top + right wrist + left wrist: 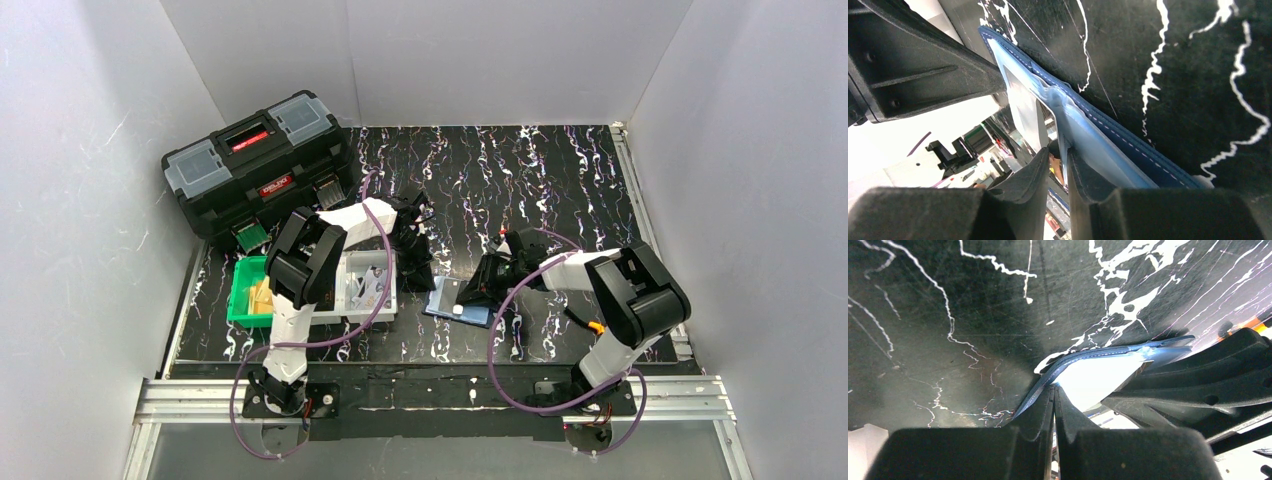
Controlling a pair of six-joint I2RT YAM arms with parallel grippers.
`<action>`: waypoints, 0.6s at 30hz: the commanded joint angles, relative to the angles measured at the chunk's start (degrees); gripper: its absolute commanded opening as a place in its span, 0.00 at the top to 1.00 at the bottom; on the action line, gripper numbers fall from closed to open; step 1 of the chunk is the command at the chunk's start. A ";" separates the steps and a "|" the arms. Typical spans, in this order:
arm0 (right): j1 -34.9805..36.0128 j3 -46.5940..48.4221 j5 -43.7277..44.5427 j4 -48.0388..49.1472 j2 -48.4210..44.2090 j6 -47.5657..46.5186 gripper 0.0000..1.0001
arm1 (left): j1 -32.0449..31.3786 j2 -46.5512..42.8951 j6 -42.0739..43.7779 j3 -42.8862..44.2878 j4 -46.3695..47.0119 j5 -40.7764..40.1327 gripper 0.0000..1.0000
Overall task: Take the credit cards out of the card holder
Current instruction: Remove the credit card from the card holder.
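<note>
The navy-blue card holder (455, 298) lies spread on the black table between both grippers. My left gripper (418, 268) is shut, pinching the holder's left edge; its fingertips (1054, 388) meet on the stitched rim (1108, 352). My right gripper (483, 292) is nearly shut on a pale clear pocket layer of the holder (1108, 135), and that layer stands between its fingertips (1063, 152). A small orange patch (1055, 169) shows between those fingers; I cannot tell whether it is a card. Yellowish-tan pieces lie in the green bin (240, 300).
A white tray (385, 300) holding printed slips stands next to the green bin, left of the holder. A black toolbox (255, 165) sits at the back left. White walls close in the table on three sides.
</note>
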 commanded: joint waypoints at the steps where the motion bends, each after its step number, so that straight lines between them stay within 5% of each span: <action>1: -0.03 1.53 0.86 -0.32 1.99 -0.88 0.74 | -1.01 8.03 1.70 -5.32 0.49 -16.59 1.00; 8: -1.25 0.34 3.08 -2.04 0.21 -1.13 0.98 | -0.96 8.05 0.11 -6.22 1.34 -17.08 1.00; 18: -3.57 -3.67 6.37 -7.61 -7.92 -4.45 0.99 | -0.28 8.66 -0.68 -5.98 1.38 -17.80 1.00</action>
